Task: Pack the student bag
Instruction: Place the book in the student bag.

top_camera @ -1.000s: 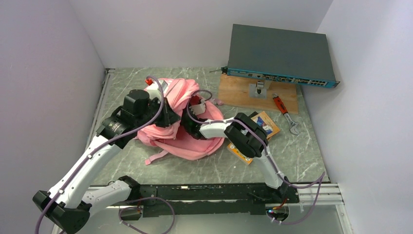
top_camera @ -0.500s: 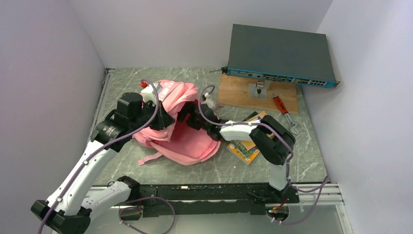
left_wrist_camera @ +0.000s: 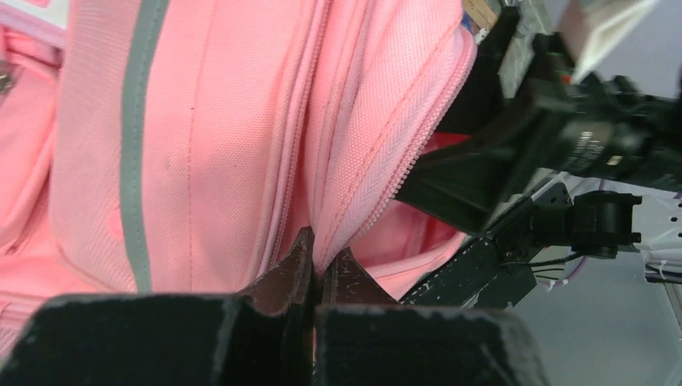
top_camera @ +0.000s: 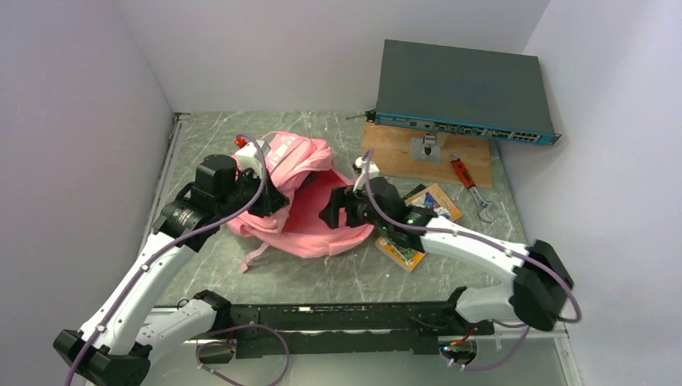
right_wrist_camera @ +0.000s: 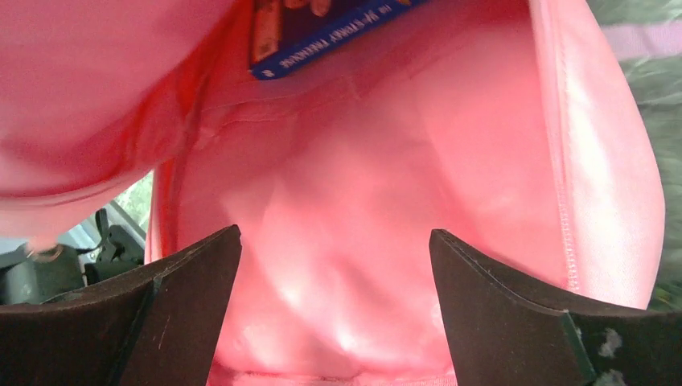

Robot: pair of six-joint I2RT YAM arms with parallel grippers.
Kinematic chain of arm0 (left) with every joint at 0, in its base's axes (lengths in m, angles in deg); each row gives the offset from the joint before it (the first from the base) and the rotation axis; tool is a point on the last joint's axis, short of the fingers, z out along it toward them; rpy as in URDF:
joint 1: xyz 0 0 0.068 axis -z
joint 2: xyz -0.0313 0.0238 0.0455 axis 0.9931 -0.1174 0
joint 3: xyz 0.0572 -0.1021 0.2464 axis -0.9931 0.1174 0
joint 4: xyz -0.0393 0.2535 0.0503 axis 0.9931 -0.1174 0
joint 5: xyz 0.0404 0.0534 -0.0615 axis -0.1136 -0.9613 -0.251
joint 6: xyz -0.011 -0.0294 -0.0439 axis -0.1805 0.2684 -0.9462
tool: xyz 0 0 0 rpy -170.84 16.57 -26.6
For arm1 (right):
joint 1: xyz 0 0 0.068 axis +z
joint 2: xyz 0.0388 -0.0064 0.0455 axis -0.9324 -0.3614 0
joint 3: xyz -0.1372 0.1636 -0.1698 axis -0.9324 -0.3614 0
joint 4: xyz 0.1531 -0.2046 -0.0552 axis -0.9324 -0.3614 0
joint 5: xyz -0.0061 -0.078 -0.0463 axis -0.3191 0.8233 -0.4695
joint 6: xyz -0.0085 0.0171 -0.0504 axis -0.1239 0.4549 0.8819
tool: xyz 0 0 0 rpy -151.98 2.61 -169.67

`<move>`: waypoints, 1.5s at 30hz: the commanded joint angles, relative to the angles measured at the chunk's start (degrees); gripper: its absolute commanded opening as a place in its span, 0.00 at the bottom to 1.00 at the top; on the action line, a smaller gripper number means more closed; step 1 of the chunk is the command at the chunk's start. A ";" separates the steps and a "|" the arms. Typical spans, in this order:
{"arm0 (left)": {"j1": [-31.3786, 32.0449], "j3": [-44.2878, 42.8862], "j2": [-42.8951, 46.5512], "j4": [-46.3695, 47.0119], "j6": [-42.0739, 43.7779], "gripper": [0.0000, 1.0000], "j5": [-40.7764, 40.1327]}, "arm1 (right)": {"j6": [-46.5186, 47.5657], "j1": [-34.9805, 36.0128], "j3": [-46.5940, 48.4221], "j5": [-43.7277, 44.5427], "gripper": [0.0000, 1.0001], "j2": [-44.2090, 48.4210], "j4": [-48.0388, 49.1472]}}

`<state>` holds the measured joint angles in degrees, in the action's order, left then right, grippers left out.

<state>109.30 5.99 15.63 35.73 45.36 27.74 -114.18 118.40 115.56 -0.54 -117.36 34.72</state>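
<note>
Gaping pink student bag (top_camera: pixel 310 229), grey-trimmed; left gripper (left_wrist_camera: pixel 318 269) pinching zipper edge (left_wrist_camera: pixel 378 193); right gripper (right_wrist_camera: pixel 334 233) spread wide.

Grey marbled worktop (top_camera: pixel 322 277). Carries a pink bag (top_camera: pixel 310 229) left of centre, a wooden board (top_camera: pixel 394 149) at the far right, a red-handled wrench (top_camera: pixel 470 186) at the board's near corner, and books (top_camera: pixel 438 201) between bag and wrench.

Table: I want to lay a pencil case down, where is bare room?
Bare marble table lies between the student bag and the base rail, and behind the bag toward the back wall. Crowded at the right: wooden board, wrench, books.
</note>
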 commanded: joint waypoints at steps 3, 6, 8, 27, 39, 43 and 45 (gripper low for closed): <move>-2.69 0.77 -0.15 3.71 3.74 0.00 -5.59 | 6.47 -4.00 -5.95 7.44 0.94 17.60 -14.99; -2.90 2.31 0.31 4.75 3.18 0.00 -4.51 | 4.51 -11.29 -9.60 3.13 0.97 24.56 -14.18; -3.00 3.13 0.22 5.37 2.26 0.00 -2.79 | 4.34 -15.37 -12.19 -3.71 0.99 26.78 -11.03; -3.10 6.16 8.75 2.18 -3.70 0.00 -9.35 | 1.00 -14.87 0.71 -19.47 0.89 -4.68 8.26; -3.28 7.08 6.45 2.39 -6.67 0.00 -8.06 | 7.32 -17.50 5.13 -15.26 0.89 -1.83 -8.73; -3.28 7.42 5.32 4.46 -6.52 0.00 -5.81 | 9.13 -22.66 -2.59 -10.06 0.92 11.27 -15.12; -3.28 7.00 4.32 4.54 -5.96 0.00 -4.84 | 9.56 -25.53 -3.79 -8.34 0.93 15.81 -19.97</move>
<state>106.68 13.96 21.36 35.71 42.32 21.47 -107.40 97.20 114.38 -15.07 -109.76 24.19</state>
